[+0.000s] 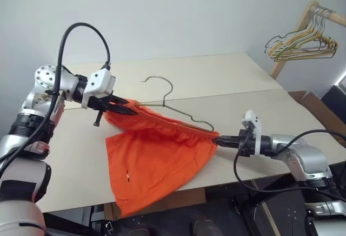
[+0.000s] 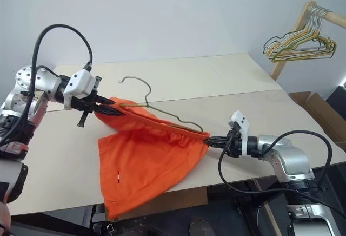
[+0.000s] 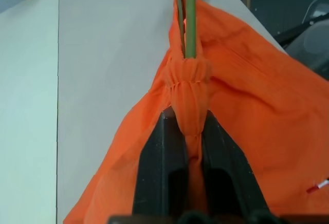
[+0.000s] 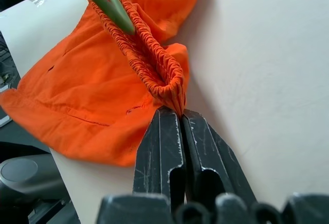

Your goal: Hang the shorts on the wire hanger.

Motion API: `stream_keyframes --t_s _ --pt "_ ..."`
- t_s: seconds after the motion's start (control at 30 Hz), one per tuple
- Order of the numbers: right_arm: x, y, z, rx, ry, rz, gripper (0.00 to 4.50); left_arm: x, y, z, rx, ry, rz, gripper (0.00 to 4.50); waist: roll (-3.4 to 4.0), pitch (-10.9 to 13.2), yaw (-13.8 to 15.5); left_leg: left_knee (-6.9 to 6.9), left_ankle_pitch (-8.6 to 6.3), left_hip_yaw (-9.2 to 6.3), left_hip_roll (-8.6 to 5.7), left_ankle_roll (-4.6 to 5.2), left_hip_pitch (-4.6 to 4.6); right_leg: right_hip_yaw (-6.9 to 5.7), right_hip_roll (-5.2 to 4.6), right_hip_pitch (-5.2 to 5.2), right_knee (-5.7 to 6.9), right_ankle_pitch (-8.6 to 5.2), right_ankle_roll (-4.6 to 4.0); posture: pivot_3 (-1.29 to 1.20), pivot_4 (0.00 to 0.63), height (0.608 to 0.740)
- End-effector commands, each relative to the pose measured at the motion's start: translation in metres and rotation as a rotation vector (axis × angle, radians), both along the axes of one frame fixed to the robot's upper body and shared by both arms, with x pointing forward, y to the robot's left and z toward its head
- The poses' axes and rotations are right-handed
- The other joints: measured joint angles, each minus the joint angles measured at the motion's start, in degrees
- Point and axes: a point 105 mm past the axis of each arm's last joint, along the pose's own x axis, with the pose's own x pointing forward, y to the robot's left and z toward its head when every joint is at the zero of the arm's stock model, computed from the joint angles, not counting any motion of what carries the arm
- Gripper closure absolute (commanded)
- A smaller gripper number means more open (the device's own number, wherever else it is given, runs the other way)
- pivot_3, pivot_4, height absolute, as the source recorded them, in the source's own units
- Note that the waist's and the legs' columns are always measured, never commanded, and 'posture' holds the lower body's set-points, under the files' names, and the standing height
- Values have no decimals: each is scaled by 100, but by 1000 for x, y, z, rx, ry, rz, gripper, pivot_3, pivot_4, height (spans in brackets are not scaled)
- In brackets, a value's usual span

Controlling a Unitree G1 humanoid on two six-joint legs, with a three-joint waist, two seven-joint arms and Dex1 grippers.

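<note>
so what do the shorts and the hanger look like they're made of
The shorts: soft woven fabric, matte bright orange; it wrinkles, drapes over the table edge, and the waistband is gathered like elastic. The wire hanger: thin bent wire, probably metal, with a dull grey-green finish that looks painted or coated.

Bare table beyond the shorts; hanger bunch far right.
</note>
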Motion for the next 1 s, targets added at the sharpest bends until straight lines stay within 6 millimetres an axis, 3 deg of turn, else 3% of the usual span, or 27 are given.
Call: stream_keyframes --t_s 0.03,0.2,0.3,0.47,0.53,0.63,0.83,1.0 --pt "7 -15 8 -54 -43 -43 4486 2 17 6 66 -38 52 4500 0 0 6 0 0 0 0 0 0 0 0 0 0 0 0 -96 0 740" --pt "6 -17 12 -87 -79 -21 4486 6 20 -4 140 -61 61 4500 0 0 14 0 0 5 -1 0 -1 -1 0 0 -1 0 0 -96 0 740" --pt "3 -18 25 -202 -201 46 4486 13 15 -4 134 -90 83 4500 0 0 46 1 0 10 -1 0 -1 0 0 0 -2 0 0 -96 0 740" --pt "-5 -7 66 -393 -390 187 4486 18 5 -5 180 -158 73 4500 3 2 105 4 0 24 -1 0 -5 1 -1 -8 1 -1 1 -104 0 740" --pt "-5 1 85 -452 -454 226 4486 21 -8 0 175 -194 55 4500 3 2 110 3 0 25 1 0 -2 1 2 -6 1 -1 1 -109 0 740" --pt "-2 8 97 -490 -474 237 4486 23 -21 7 161 -230 28 4500 2 2 116 4 0 28 1 0 -4 0 2 -4 -1 -1 1 -113 0 740" --pt "3 22 99 -619 -538 292 4486 26 -33 11 134 -259 15 4500 3 2 112 3 -1 32 0 0 -5 0 0 -7 -2 -1 1 -122 0 740" --pt "7 30 101 -599 -568 277 4486 28 -31 6 168 -278 24 4500 3 2 106 3 -1 32 0 0 -5 1 0 -9 0 -1 0 -121 0 740"
